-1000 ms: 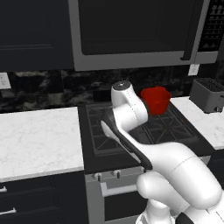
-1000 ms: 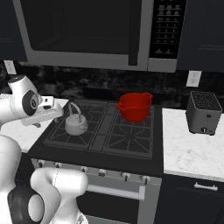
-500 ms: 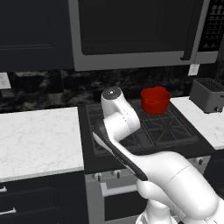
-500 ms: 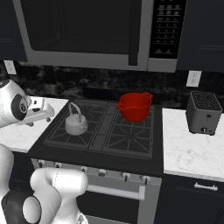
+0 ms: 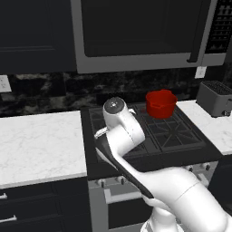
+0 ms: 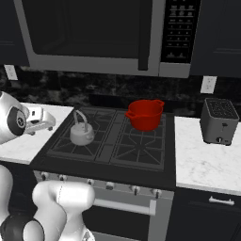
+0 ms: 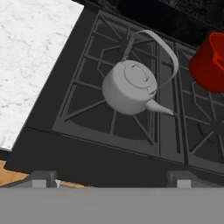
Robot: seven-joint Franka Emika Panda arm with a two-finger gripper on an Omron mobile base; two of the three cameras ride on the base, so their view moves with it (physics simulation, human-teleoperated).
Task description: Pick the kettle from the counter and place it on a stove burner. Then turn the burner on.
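The kettle (image 7: 130, 86) is sitting on the front-left stove burner (image 7: 94, 116), at twelve o'clock from the spread, empty gripper (image 7: 111, 181), spout pointing toward four o'clock.

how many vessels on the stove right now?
2. The kettle sits on the front-left burner grate. The red pot sits on a rear grate near the middle. The arm hides part of the stove in the left base view.

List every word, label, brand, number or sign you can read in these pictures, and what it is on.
No text can be read.
Microwave control panel: rows of small light marks, too small and blurred to read.
Kettle, red pot, toaster: no lettering visible.
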